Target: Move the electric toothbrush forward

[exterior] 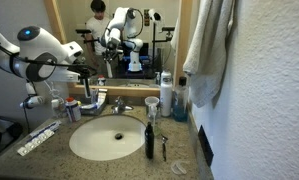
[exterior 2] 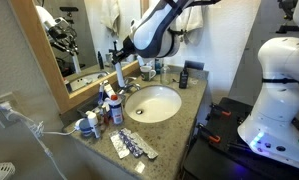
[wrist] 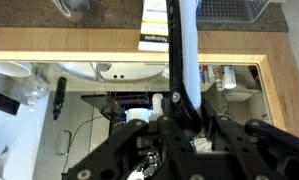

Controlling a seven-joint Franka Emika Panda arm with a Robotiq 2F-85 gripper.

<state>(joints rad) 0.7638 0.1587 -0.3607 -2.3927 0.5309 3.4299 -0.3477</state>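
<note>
The electric toothbrush (wrist: pixel 182 60) has a long black and white handle. In the wrist view it hangs down from between the black fingers of my gripper (wrist: pixel 185 115), which is shut on its upper part. In both exterior views my gripper (exterior: pixel 86 78) (exterior 2: pixel 119 55) hangs over the back of the counter, close to the mirror and beside the sink. There the toothbrush (exterior 2: pixel 119 74) shows only as a pale stick below the fingers, among the toiletries. Its base is hidden.
The oval sink (exterior: pixel 107 140) with its faucet (exterior: pixel 119 103) fills the counter's middle. A black bottle (exterior: pixel 149 138) stands at its rim. A clear dispenser (exterior: pixel 166 95) and a blue bottle (exterior: pixel 179 100) stand near the hanging towel (exterior: pixel 209 50). Blister packs (exterior 2: pixel 134 147) lie on the counter.
</note>
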